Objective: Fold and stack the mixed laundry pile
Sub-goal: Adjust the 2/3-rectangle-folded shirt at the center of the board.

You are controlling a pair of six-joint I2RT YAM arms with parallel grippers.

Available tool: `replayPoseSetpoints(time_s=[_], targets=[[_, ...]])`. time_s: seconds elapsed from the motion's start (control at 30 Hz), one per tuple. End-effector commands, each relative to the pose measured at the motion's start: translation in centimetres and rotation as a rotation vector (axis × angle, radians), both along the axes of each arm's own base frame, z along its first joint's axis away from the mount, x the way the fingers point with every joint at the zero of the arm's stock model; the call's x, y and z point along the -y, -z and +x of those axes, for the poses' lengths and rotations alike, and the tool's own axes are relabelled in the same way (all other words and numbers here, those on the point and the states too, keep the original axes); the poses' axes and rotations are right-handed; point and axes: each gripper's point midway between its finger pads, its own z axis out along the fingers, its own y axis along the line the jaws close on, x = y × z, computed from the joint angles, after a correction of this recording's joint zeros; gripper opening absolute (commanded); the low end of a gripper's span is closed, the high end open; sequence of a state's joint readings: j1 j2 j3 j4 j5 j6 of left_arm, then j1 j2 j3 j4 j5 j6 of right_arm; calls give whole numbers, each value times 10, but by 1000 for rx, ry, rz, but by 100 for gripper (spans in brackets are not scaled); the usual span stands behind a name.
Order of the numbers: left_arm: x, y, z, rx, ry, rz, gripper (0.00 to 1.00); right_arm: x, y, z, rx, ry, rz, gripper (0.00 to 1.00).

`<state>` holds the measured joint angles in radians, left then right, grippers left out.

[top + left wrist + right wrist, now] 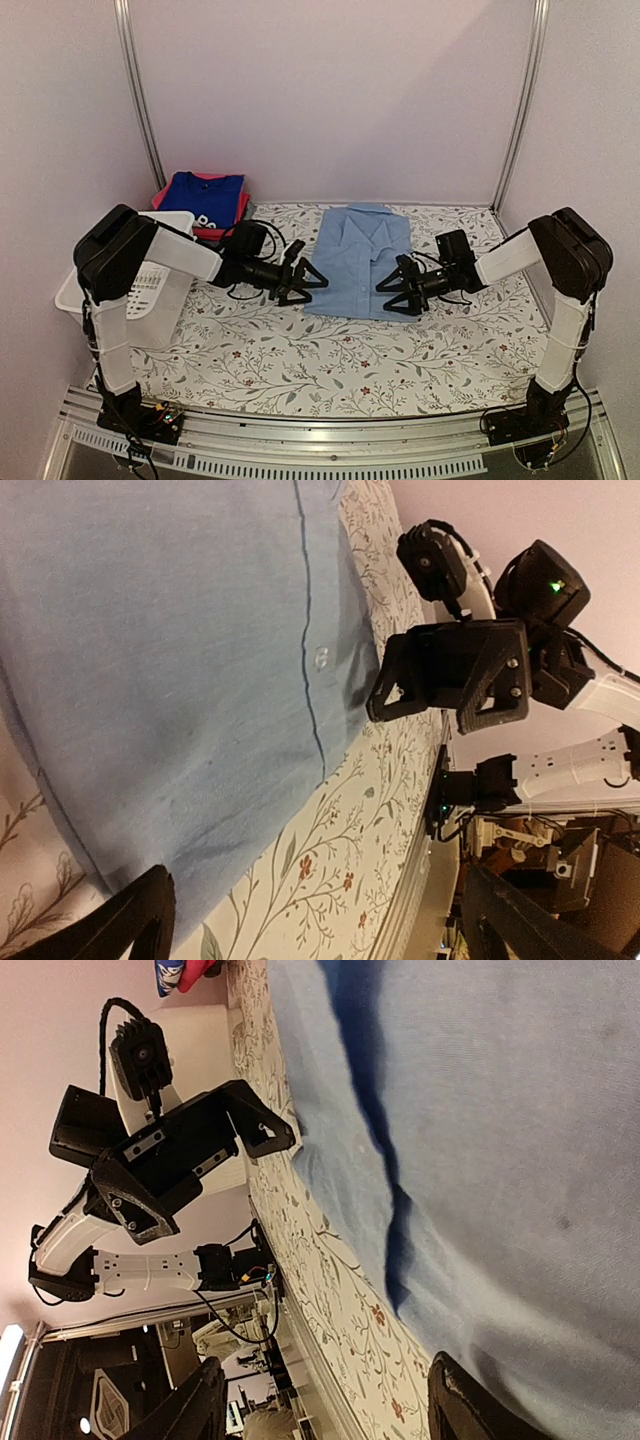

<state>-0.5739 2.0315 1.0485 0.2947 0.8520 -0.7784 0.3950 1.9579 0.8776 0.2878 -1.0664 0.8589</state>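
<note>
Pale-blue button shirt [358, 258], folded into a rectangle with the collar toward the back wall, lying flat at the middle of the table [300, 365]. The left wrist view shows its button strip and one clear button.

Left gripper [312, 289] sits low beside the shirt's near-left corner. Its fingers are spread wide, and they show as two dark tips at the bottom corners of the left wrist view with nothing between them.

Right gripper [387, 297] sits low beside the shirt's near-right edge, facing the left one across the cloth. Its fingers are likewise spread and hold nothing. In the left wrist view one fingertip stands at the shirt's edge. Whether it touches the cloth cannot be told.

Second pile at the back-left corner, well apart from the shirt: a folded blue item with white print [205, 193] lies on top of a pink-red garment [238, 212], whose edges show around it.

White slotted basket [150, 290] stands at the left edge of the table, just in front of that pile and partly behind the left arm.

The table is covered with a pale cloth with a floral vine pattern, and both arm bases are at its near edge.
</note>
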Motion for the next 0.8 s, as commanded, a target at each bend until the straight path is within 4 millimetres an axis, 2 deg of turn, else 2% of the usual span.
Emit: replayPoseSetpoints(time_s=[0.0, 0.07, 0.17, 0.23, 0.3, 0.4, 0.47, 0.57, 0.63, 0.7, 0.77], targets=[[19, -41, 4, 116, 46, -13, 100, -11, -45, 3, 90, -33, 24, 68], [35, -46, 5, 113, 75, -36, 100, -23, -50, 6, 87, -47, 40, 68], [57, -41, 3, 73, 113, -77, 100, -42, -45, 5, 74, -73, 79, 69], [68, -34, -2, 52, 130, -92, 100, -47, -36, 6, 31, -65, 82, 69], [73, -21, -6, 29, 133, -89, 100, -45, -13, 7, -18, -40, 54, 70], [62, 5, -9, -39, 101, -71, 100, -38, 14, -1, -75, -19, 25, 71], [47, 23, -14, -84, 69, -45, 100, -30, 31, -12, -120, -8, 3, 71], [26, 38, -19, -121, 39, 1, 100, -16, 44, -28, -166, 2, -20, 71], [15, 39, -24, -116, 39, 23, 100, -8, 37, -31, -164, 4, -13, 71], [6, 30, -25, -88, 43, 21, 100, -3, 21, -27, -129, 1, 2, 71], [4, 14, -22, -13, 58, 25, 100, -1, -8, -15, -48, 5, 24, 72]])
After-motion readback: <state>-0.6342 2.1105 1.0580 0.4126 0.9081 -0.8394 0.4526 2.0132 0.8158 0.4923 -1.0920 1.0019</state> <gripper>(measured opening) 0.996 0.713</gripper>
